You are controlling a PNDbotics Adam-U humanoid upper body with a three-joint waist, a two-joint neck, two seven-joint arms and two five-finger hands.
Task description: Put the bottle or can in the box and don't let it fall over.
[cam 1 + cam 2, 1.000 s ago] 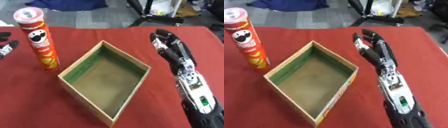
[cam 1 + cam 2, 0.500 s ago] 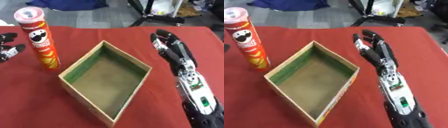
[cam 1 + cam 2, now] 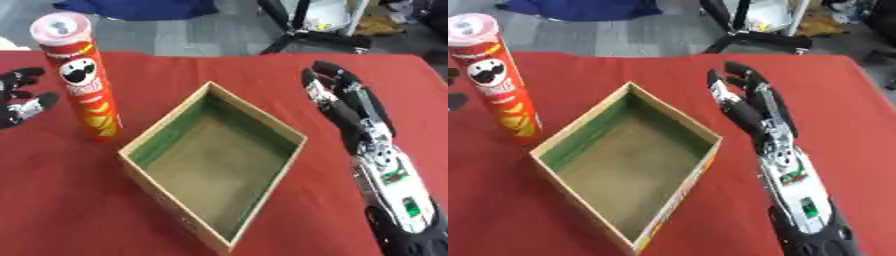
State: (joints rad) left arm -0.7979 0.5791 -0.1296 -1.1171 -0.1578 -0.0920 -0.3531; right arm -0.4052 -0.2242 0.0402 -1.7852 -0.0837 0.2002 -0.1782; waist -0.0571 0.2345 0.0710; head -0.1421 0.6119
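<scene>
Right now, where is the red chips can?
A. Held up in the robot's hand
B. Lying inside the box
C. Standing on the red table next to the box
C: the chips can stands upright on the red table, left of the empty box, no hand touching it.

the red can [image 3: 85, 82] at ten o'clock bore a moustached face logo — its lettering too blurred to read — and nothing else carried legible text.
</scene>
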